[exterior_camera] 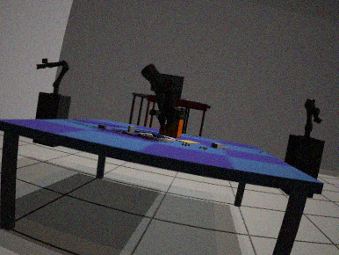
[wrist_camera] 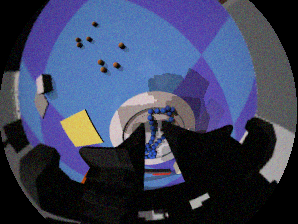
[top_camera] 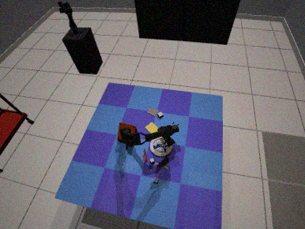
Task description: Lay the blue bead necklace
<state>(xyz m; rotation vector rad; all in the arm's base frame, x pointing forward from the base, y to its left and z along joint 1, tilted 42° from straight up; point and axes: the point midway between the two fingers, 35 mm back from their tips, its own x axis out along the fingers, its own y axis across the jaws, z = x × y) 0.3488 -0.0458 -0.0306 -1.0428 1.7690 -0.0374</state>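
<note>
The round bead board is pale, with a thin ring line on its face. The blue bead necklace lies on it as a narrow, uneven loop across the middle, with beads bunched at its near end in the wrist view. It does not follow the full ring. My gripper is over the board, its fingers partly open, with a gap between the tips. Strands of the necklace show through that gap. I see no bead pinched. The fingers hide parts of the board's sides, and the tips' height is unclear.
A yellow sheet lies beside the board. Several small orange-brown beads are scattered beyond. A small white block lies by a grey flat piece. A red item lies near the board.
</note>
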